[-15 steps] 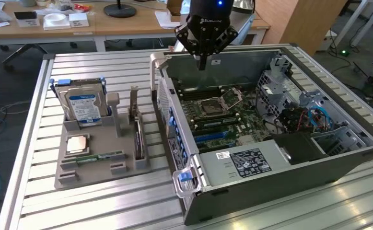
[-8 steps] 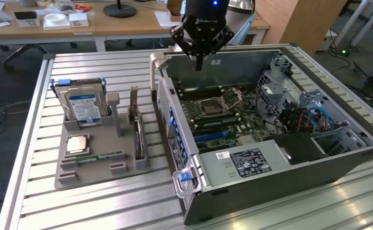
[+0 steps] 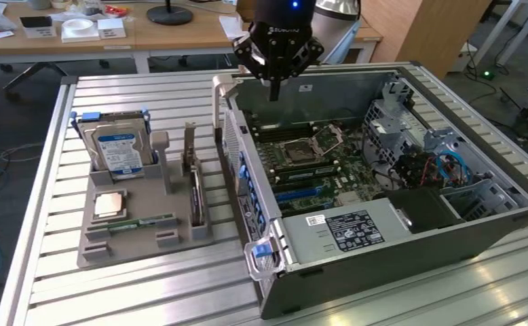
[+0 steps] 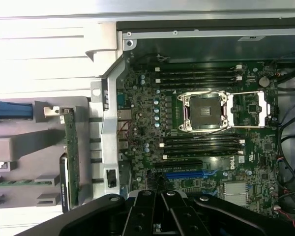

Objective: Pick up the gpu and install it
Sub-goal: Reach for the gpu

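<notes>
The gpu (image 3: pixel 196 193) stands on edge in a slot of the grey holder (image 3: pixel 142 246), to the exterior view's left of the open computer case (image 3: pixel 382 238); in the wrist view the gpu (image 4: pixel 71 157) appears as a thin green-edged card. My gripper (image 3: pixel 273 89) hangs on the near side of the case's far wall, over the motherboard (image 3: pixel 309 159), well apart from the gpu. Its fingers meet at a point with nothing between them. The gripper (image 4: pixel 162 195) looks down on the motherboard (image 4: pixel 206 123), with its empty CPU socket (image 4: pixel 206 112) and blue expansion slot (image 4: pixel 184 174).
The holder also carries a silver hard drive (image 3: pixel 119 151) with a blue-white label, a CPU chip (image 3: pixel 110 204) and a green memory stick (image 3: pixel 146 222). Drive cages and cables (image 3: pixel 427 163) sit at the case's right. A desk with small items (image 3: pixel 83 30) stands behind the slatted table (image 3: pixel 137 292).
</notes>
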You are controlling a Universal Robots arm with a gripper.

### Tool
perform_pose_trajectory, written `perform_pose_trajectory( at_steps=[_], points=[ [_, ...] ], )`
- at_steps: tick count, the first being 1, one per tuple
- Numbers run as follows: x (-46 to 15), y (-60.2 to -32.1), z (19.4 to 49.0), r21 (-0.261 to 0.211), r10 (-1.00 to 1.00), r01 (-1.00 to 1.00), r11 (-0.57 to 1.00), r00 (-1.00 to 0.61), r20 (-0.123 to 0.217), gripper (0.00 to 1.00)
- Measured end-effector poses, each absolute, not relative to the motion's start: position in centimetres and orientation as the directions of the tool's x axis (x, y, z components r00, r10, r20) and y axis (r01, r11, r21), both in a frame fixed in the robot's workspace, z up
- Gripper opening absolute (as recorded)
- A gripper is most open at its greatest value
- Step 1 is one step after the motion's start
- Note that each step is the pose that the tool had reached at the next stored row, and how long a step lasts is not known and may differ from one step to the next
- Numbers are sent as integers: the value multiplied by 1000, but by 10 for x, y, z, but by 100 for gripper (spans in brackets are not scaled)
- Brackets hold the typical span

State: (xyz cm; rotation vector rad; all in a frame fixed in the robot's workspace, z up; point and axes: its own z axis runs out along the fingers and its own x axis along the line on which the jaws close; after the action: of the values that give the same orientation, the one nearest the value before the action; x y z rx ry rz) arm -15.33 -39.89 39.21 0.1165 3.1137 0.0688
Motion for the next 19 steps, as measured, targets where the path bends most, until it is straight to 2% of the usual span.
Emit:
perform_pose_trajectory(
  at_steps=[19],
  points=[
    [-183,-399,391,45,75,74,996,-997,-23,11]
  ],
)
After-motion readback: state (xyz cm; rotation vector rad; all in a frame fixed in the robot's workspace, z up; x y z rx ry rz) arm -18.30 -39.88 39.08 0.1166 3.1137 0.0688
